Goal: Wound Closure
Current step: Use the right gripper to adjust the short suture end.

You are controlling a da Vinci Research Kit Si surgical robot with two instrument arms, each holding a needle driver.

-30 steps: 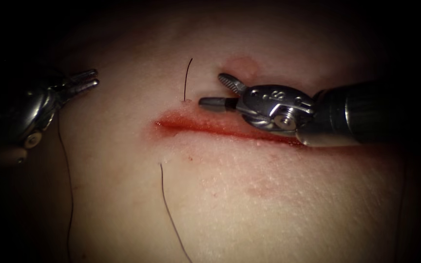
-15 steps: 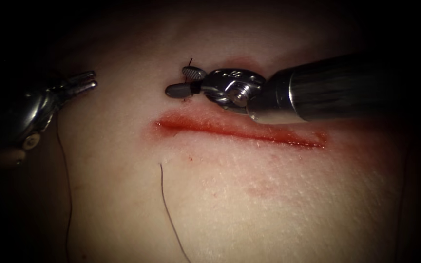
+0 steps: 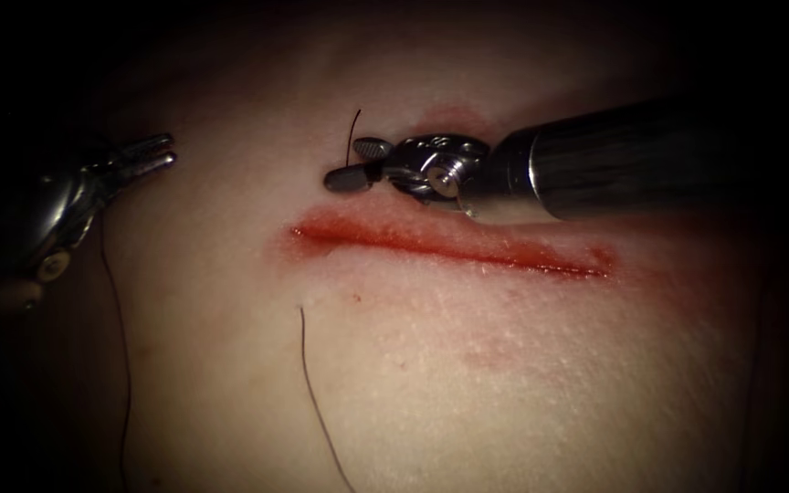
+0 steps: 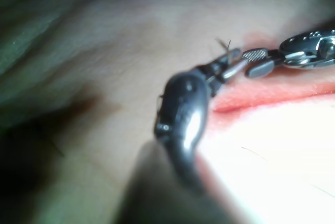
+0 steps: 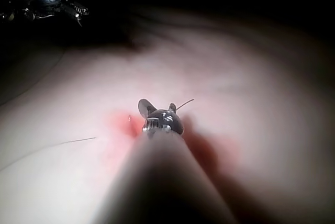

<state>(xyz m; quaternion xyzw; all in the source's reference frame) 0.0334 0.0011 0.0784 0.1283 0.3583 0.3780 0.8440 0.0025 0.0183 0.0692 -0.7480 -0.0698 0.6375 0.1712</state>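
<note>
Right tool at the short thread end above the cut

The right tool (image 3: 351, 162), jaws parted and straddling the short thread end (image 3: 353, 128) that stands from the tissue (image 3: 468, 383) just above the cut (image 3: 449, 245), has advanced leftward since a second ago. The left tool (image 3: 155, 153), well left of the cut, appears open, with the long thread (image 3: 119, 329) trailing down from near its wrist. No needle is identifiable. Judged step: grasping the end, which needs the jaws closed squarely on it.
</note>
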